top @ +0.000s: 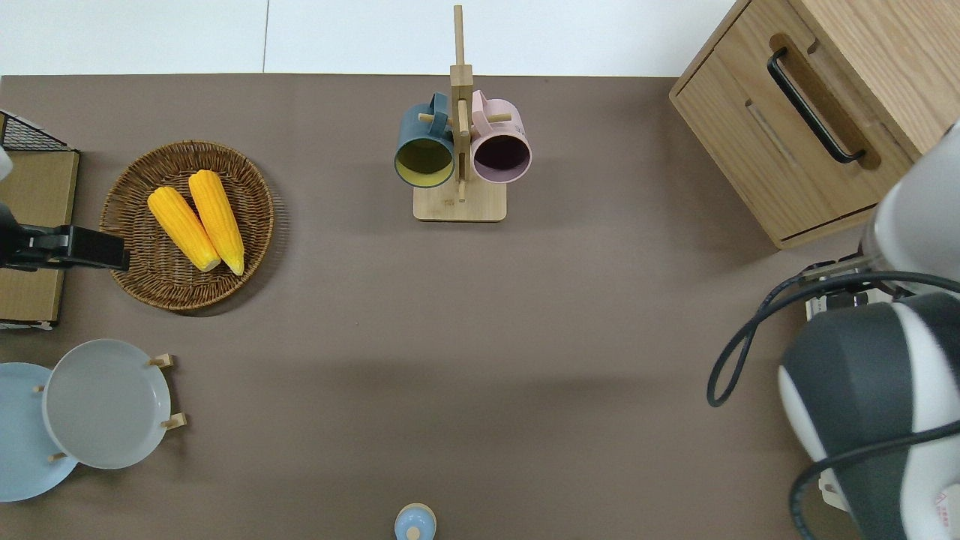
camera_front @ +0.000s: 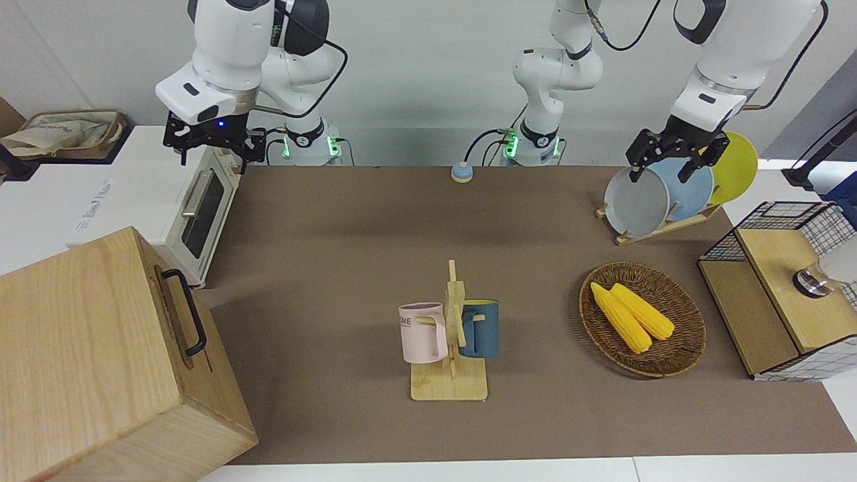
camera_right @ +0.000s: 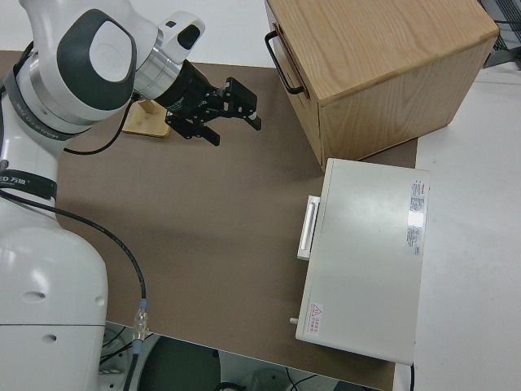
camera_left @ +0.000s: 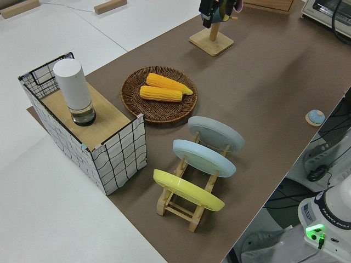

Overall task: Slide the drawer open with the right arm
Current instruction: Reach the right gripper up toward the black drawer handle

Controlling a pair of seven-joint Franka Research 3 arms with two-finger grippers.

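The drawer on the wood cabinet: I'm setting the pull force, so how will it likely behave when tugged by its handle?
The drawer looks rigid wood with a stiff black bar handle, so little flex. It sits flush and shut, so it probably slides straight out. The cabinet looks bulky and probably stays put.

Your right gripper [camera_front: 213, 139] is hanging, fingers spread, above the toaster oven [camera_front: 175, 201]; the drawer [camera_front: 191, 335] is sitting closed, farther from the robots. Your left arm is resting parked.
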